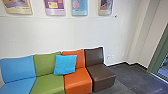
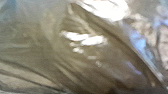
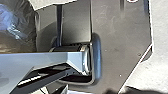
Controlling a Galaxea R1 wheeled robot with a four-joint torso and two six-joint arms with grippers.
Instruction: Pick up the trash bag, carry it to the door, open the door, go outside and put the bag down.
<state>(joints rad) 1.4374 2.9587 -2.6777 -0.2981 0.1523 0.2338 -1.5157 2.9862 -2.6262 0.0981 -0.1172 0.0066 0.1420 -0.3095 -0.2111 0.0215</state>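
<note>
Jaws first: whether those of the left gripper are clamped on the bag, or stand apart or together, I cannot tell, and I cannot tell for the right gripper's jaws either. At the left wrist, the brownish, see-through plastic trash bag (image 2: 82, 57) shows large and creased, with bright glints; in the right wrist view it is near the robot's wide dark plate (image 3: 120, 37). What bears its weight is unclear. I judge the carrying step to be in hand, with the bag likely off its starting place.

Ahead, from the left, come the padded light-blue seat (image 1: 18, 68), the padded green seat (image 1: 47, 83), a square bright-blue cushion (image 1: 65, 65) leaning where green meets orange, the padded orange seat (image 1: 78, 77) and the padded dark-brown seat (image 1: 102, 75). Colourful posters (image 1: 55, 7) hang above on the white wall (image 1: 62, 32). Further right is dark tiled floor (image 1: 130, 77), then a green frame (image 1: 160, 50) with glass, at the edge; it may belong to the door, but I cannot be sure.

Reaching the door calls for a steady drive past the seats, arms quiet, so the thin plastic neither swings, snags nor tears.
</note>
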